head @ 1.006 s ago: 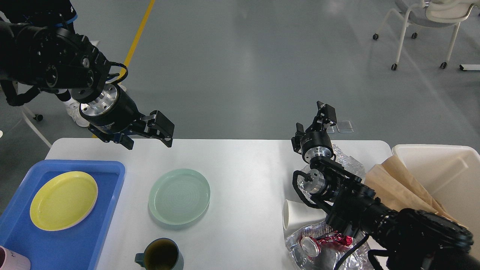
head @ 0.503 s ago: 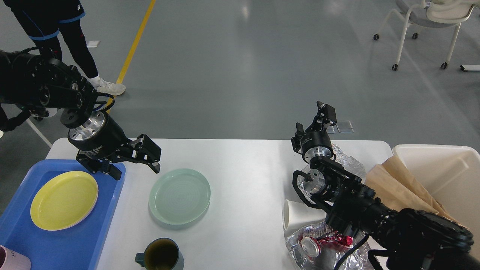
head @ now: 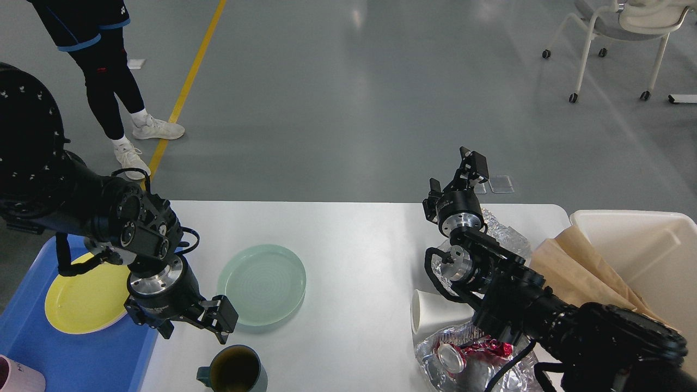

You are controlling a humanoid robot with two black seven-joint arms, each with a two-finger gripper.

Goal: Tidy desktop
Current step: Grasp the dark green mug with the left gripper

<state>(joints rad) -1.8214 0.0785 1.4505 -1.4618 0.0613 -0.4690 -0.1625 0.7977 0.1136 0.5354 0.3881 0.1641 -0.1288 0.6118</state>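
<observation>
Landmark: pale green round plate point(head: 262, 284), lying mid-left on the large white rectangular desktop point(head: 354, 239).
Left gripper point(head: 195, 325): fingers spread wide, empty, low by the plate's near-left rim.
Right gripper point(head: 454, 182): raised far right of the plate, fingers parted, empty.
Dark teal mug point(head: 234, 371): just nearer than the plate.

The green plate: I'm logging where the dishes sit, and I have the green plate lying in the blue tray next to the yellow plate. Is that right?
Not quite. The head view shows the green plate lying on the white desktop, outside the blue tray. Only the yellow plate lies in the tray. The two plates are near each other, with the left gripper between them.
</observation>
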